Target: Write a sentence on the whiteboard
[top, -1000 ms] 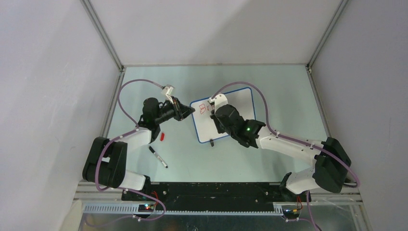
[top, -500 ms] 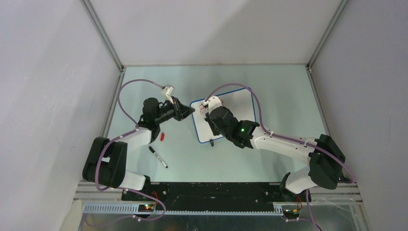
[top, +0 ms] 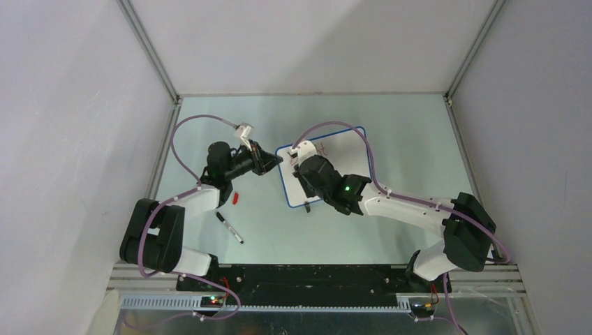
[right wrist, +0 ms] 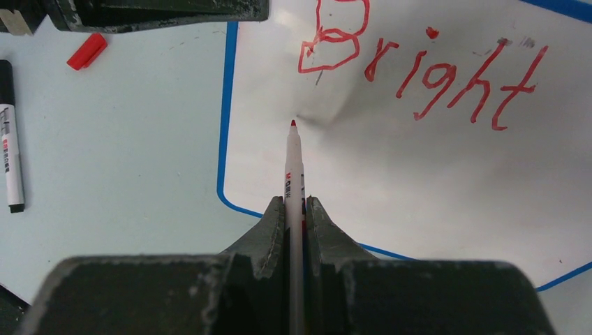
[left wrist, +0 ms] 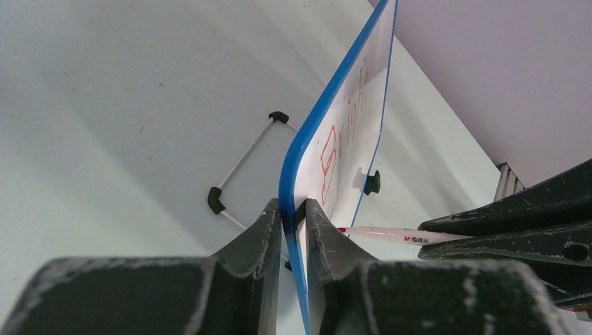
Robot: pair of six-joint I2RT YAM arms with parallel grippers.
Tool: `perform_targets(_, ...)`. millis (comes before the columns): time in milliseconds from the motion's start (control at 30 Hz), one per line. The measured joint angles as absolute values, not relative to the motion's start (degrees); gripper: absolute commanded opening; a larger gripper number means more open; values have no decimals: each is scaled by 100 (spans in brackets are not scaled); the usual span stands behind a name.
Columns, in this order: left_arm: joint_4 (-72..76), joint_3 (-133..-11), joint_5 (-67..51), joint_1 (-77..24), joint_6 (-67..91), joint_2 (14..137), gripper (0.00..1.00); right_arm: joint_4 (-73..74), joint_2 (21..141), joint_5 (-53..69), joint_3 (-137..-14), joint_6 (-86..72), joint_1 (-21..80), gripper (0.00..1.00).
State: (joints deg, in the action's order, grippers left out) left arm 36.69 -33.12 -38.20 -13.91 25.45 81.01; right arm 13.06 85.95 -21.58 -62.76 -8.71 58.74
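Item one, left side of the table [top: 209,125]: a black-capped marker [top: 229,227] lies flat, apart from both arms. Just beyond it lies a loose red cap [top: 237,198], also untouched.

Item two: the left gripper [left wrist: 293,213] is clamped on the left edge of the whiteboard [top: 345,157], one finger on each face and the blue rim pinched between them. In the left wrist view the board is seen edge-on and stands tilted off the table. A black clip foot [left wrist: 372,183] shows on the far rim. A white rod frame with black corner pieces [left wrist: 244,164] rests on the table behind the board.

Item three: the whiteboard sits at mid-table, slightly right of centre, between the two grippers. The sentence [right wrist: 426,77] so far reads "Bright" in red along the top line; the board below it is bare.

Item four: the right gripper [right wrist: 295,206] is closed around a red marker [right wrist: 293,164], uncapped, its barrel running straight out between the fingers. The tip sits just below the letter "B", near the board's left rim. Whether the tip touches the surface cannot be told.
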Motion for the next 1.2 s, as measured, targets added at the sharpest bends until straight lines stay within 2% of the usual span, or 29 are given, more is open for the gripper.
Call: perform_targets(1200, 3664, -3312, -3822, -1391, 2545, 8101, 20, 1535, 8667, -2287, -6455, -812, 5839, 0)
